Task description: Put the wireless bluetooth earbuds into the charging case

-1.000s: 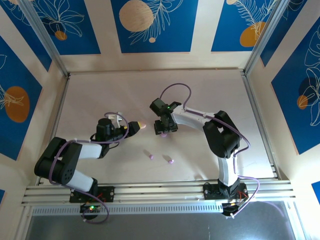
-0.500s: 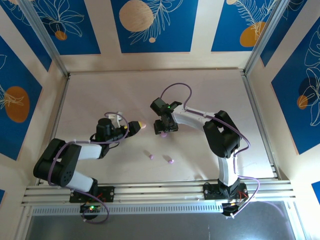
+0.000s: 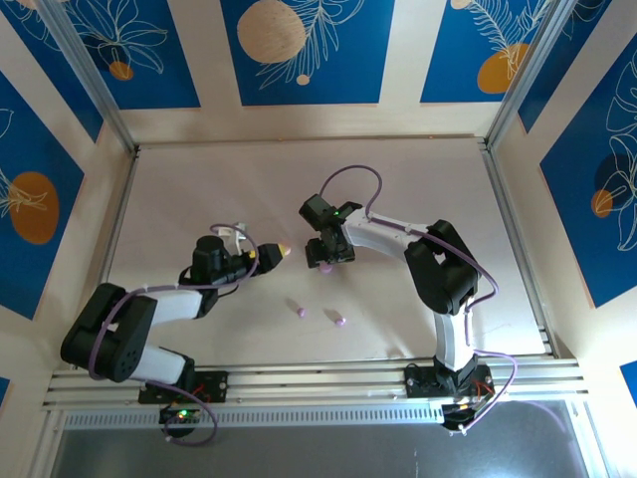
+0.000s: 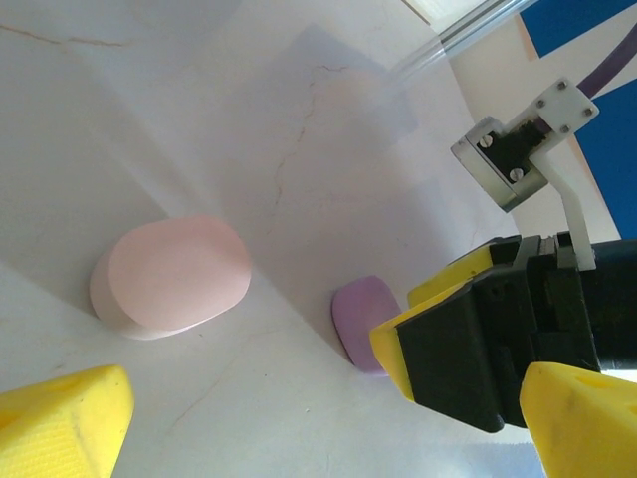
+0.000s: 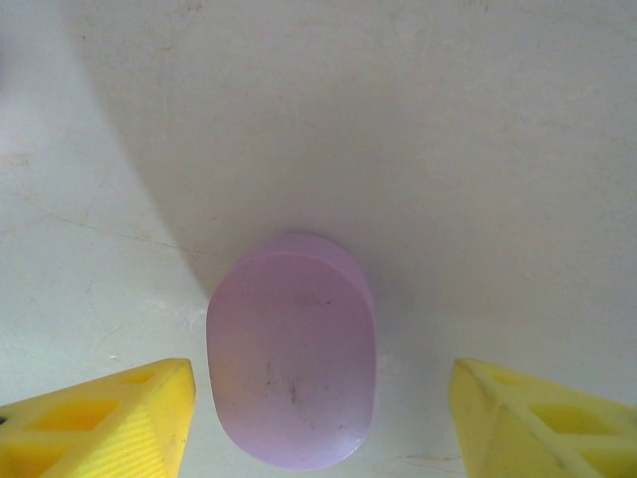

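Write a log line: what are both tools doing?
left tool: open, near pink case | right tool: open, over purple case

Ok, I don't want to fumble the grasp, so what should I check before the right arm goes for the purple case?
1. Right gripper open: ok, one yellow finger stands on each side of the case.
2. Purple case centred between the fingers: not ok, it sits close to one finger, with a wide gap to the other.
3. Purple case lid open for loading: not ok, it looks shut.
4. Left gripper open and empty: ok.
5. Purple earbuds within reach: ok, two lie loose on the table.
6. Pink earbuds located: cannot tell.
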